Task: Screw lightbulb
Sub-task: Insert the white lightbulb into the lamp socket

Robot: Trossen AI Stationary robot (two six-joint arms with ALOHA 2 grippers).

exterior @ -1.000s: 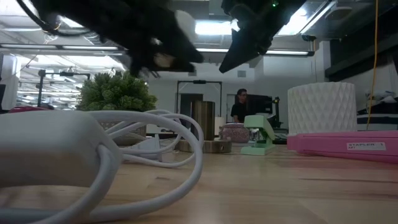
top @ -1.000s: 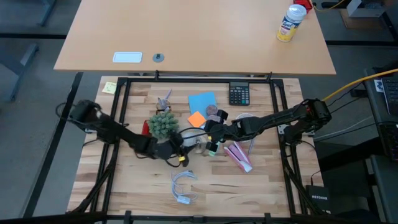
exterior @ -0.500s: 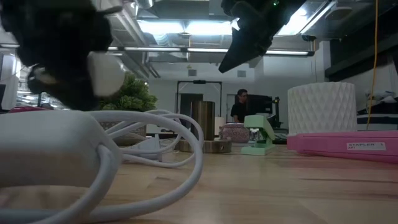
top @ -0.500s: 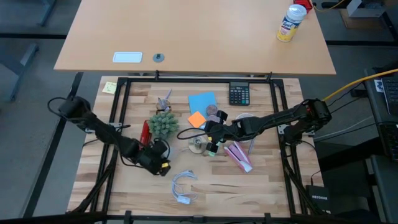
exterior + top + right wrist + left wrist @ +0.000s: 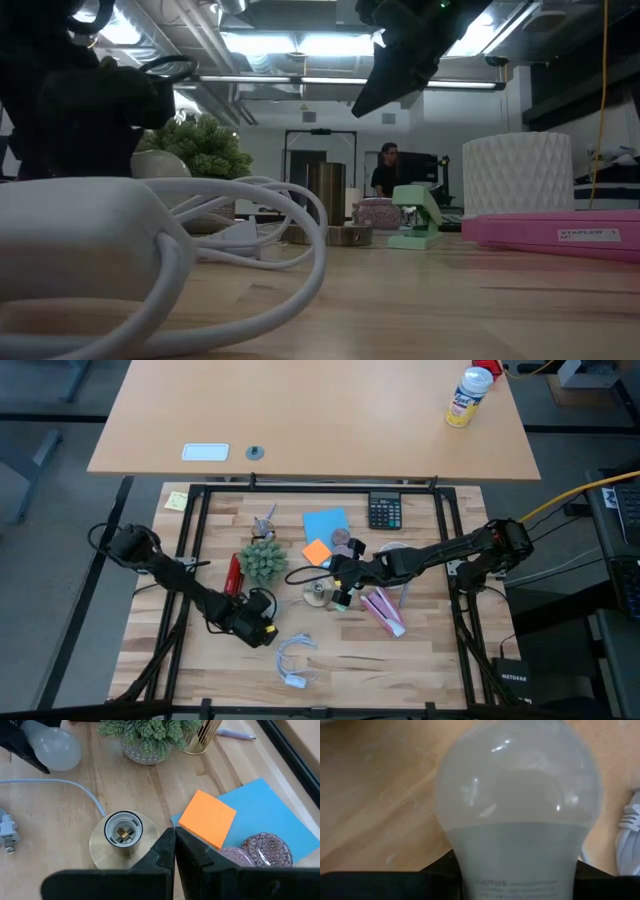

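Observation:
The lightbulb [image 5: 520,795], frosted white, sticks out beyond my left gripper [image 5: 258,630], which is shut on it at the near left of the table, beside the white cord [image 5: 293,660]. Its screw base is hidden between the fingers. The right wrist view shows the bulb [image 5: 56,746] farther off. A lamp socket on a round brass base [image 5: 121,831] stands at the table's middle. My right gripper [image 5: 175,842] hangs shut above the socket's right side, touching nothing. My left gripper pinches the bulb's narrow lower body [image 5: 515,870], just below the globe, between its two fingers [image 5: 437,870]. The fingers slant down toward the table's back. The globe [image 5: 160,165] points away beyond the fingertips, toward the wood; the cord in front hides whether it touches.
A small potted plant [image 5: 262,560] stands just behind my left gripper. An orange note [image 5: 207,822] on blue paper [image 5: 260,815], a calculator [image 5: 384,512] and a pink stapler [image 5: 383,610] lie around the socket. The white cord's block [image 5: 80,240] fills the low view's foreground.
My left gripper has carried the bulb from beside the socket toward the table's near left, going down. It has tipped from almost level to steeply downward and has rolled. The bulb stays in its hold. My right gripper has kept still.

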